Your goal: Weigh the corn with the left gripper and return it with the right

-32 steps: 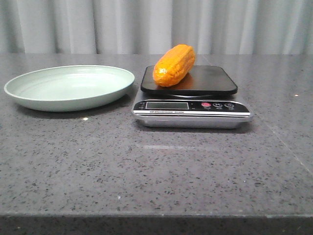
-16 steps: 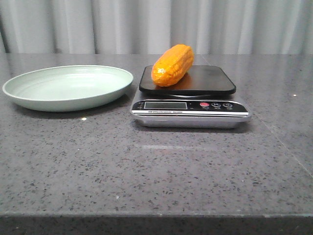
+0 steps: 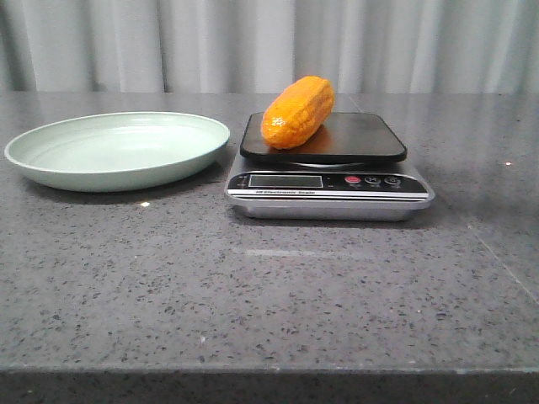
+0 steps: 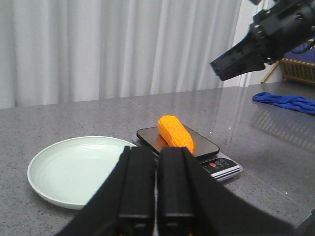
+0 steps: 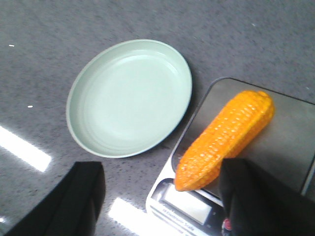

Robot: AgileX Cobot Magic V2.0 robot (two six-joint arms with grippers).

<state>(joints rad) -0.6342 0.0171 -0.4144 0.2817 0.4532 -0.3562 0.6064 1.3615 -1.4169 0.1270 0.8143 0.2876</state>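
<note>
The orange-yellow corn [image 3: 298, 112] lies on the black platform of a silver kitchen scale [image 3: 358, 137], at its left side. It also shows in the left wrist view [image 4: 175, 133] and the right wrist view [image 5: 225, 138]. My left gripper [image 4: 156, 150] is shut and empty, held back from the scale and above the table. My right gripper [image 5: 162, 167] is open wide and empty, above the corn's near end and the scale's display. The right arm [image 4: 261, 37] shows high in the left wrist view. Neither gripper is in the front view.
A pale green empty plate [image 3: 50, 172] sits left of the scale, close beside it; it also shows in the wrist views [image 4: 49, 189] [image 5: 78, 98]. A blue cloth [image 4: 285, 102] lies far off on the grey speckled table. A curtain hangs behind.
The front view has shifted a few pixels sideways. The corn, the scale and the plate keep their places relative to each other.
</note>
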